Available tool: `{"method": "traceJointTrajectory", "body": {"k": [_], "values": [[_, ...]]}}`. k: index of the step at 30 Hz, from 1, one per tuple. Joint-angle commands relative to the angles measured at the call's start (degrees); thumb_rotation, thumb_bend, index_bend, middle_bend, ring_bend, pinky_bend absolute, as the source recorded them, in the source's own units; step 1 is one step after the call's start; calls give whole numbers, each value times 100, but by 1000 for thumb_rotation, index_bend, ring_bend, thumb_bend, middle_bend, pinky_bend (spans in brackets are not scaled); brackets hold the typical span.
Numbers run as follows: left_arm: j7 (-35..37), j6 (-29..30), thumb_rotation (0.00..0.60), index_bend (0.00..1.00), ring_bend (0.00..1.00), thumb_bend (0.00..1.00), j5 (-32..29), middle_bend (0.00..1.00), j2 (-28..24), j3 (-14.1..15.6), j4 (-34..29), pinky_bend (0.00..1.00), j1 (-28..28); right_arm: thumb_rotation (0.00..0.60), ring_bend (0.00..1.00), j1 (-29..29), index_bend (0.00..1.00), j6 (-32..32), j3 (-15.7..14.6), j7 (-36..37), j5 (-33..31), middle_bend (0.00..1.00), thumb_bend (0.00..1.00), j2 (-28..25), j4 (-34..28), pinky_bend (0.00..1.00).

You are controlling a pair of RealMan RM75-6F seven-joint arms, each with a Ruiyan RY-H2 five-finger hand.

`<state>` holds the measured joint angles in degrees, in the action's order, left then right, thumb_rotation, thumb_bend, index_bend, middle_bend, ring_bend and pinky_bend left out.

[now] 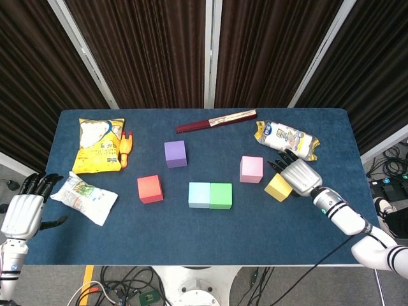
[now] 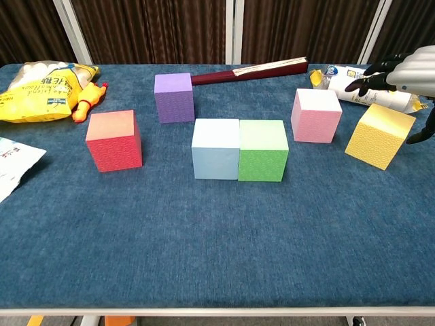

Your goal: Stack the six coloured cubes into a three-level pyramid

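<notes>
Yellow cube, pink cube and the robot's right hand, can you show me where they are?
Yellow cube (image 2: 378, 142), chest view, on its front face.
Pink cube (image 2: 315, 122), chest view, on its front face.
Right hand (image 1: 298, 176), head view, on the back of the hand.
</notes>
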<state>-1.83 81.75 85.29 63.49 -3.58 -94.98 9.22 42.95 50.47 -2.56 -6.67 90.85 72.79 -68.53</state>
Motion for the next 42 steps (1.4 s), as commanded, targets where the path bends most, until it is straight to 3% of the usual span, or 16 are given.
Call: {"method": "traceJointTrajectory", "body": {"k": [1, 9, 12, 16, 27, 35, 42], "values": [[6, -1, 600, 166, 58, 0, 1, 131, 1, 0, -4, 80, 5, 600, 0, -32, 134, 108, -48, 157, 114, 163, 3, 109, 152, 8], [4, 9, 600, 166, 58, 0, 18, 131, -6, 12, 2, 80, 9, 600, 0, -168, 331, 412, -136, 615, 299, 190, 34, 226, 295, 8], [17, 4, 600, 166, 58, 0, 16, 131, -6, 19, 10, 80, 9, 600, 11, -291, 451, 610, -119, 911, 265, 218, 41, 200, 113, 8], [33, -16, 600, 166, 58, 0, 20, 132, -6, 30, 24, 81, 17, 600, 45, -435, 508, 773, -91, 1149, 181, 257, 54, 116, -239, 52], [87, 47, 600, 166, 58, 0, 53, 131, -9, 64, 54, 80, -24, 600, 128, -600, 537, 544, 81, 1561, -369, 316, 87, -102, -1459, 241], [148, 81, 600, 166, 58, 0, 80, 131, 2, 79, 86, 81, -42, 600, 126, -428, 509, 62, 401, 1196, -987, 317, 90, 201, -1464, 272], [206, 86, 600, 166, 58, 0, 74, 131, 9, 90, 142, 81, -58, 600, 125, -365, 490, 10, 714, 614, -1572, 317, 90, 626, -1379, 272]]}}
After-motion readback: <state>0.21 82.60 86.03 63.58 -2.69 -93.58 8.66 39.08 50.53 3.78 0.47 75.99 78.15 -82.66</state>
